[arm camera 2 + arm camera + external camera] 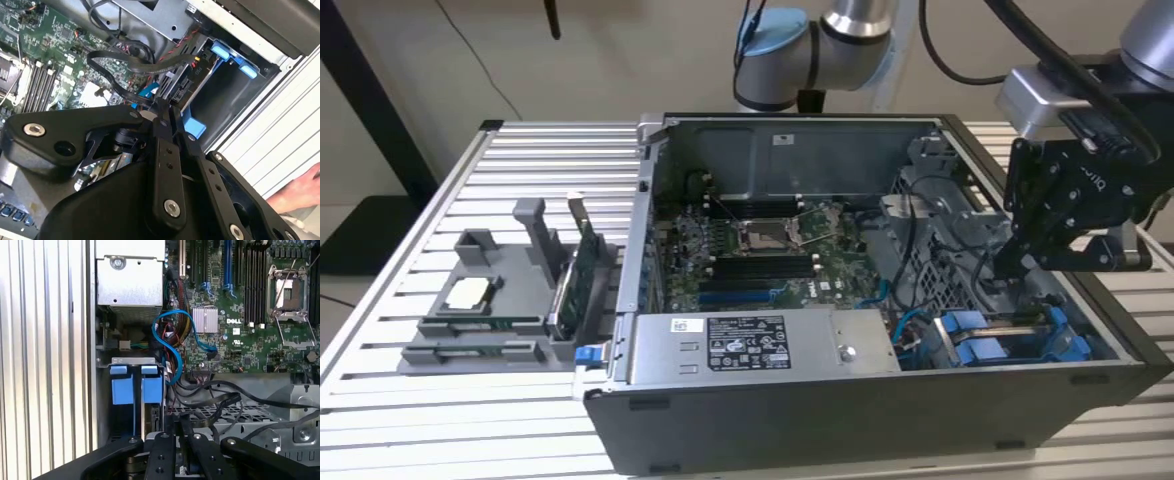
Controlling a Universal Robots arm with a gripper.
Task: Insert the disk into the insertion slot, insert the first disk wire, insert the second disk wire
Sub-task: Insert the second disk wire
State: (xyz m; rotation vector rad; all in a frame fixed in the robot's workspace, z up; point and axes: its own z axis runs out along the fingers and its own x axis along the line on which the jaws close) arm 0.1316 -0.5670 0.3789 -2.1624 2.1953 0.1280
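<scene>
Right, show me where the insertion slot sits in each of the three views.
Exterior view: the insertion slot is in the near corner of the case, on the exterior view's right, below the gripper.
First wrist view: the slot lies between the power-supply box and the gripper.
Second wrist view: the slot is against the case wall, past the gripper.
Shared landmark: the green motherboard.

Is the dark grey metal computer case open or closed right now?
Open: the dark grey metal computer case has no panel on top, leaving its green motherboard exposed.
</scene>
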